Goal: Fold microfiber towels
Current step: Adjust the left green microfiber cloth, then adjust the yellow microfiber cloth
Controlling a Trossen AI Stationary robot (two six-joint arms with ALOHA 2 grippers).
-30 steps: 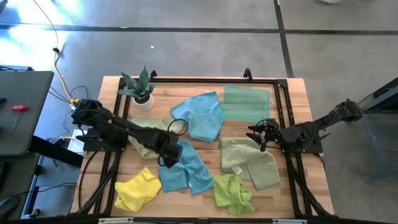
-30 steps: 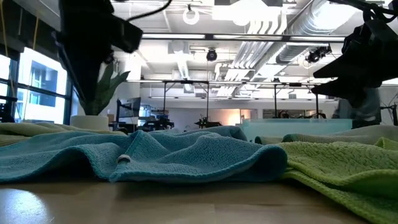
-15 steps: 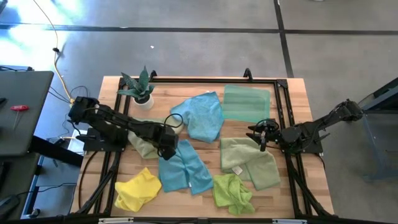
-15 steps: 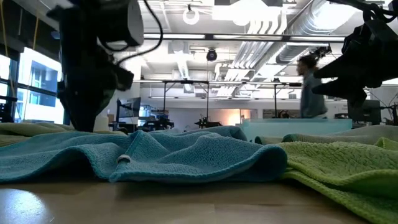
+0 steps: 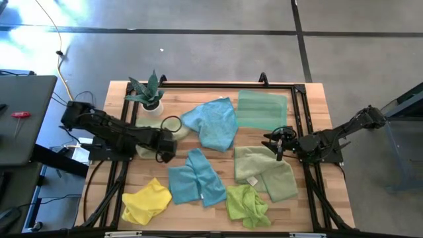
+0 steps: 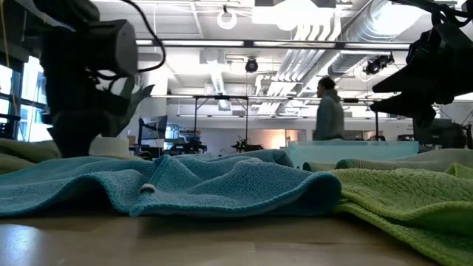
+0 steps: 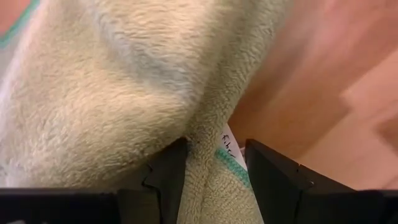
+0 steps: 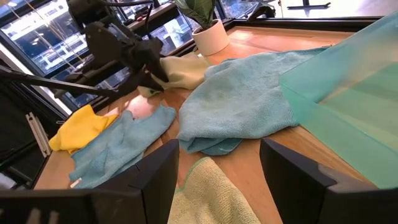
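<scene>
Left wrist view shows us the pale sage towel [image 7: 124, 93] pinched between our left claw's [image 7: 214, 171] dark fingers [image 7: 168, 174], clamped on a hemmed edge beside its label. It is thick, fluffy and limp, so we judge it light, soft and prone to sag and bunch; a grip on a corner or hem would control it best. From above, that towel [image 5: 149, 135] lies bunched at the bench's [image 5: 310, 92] left side, just below the potted plant [image 5: 149, 92]. Blue towels [image 5: 211, 122] sprawl mid-bench, a translucent mint bin sits behind, yellow [image 5: 145, 201] and lime [image 5: 248, 203] towels crumple in front. Our right claw [image 5: 272, 142] waits, fingers [image 8: 298, 180] apart, over another sage towel [image 5: 264, 168].
</scene>
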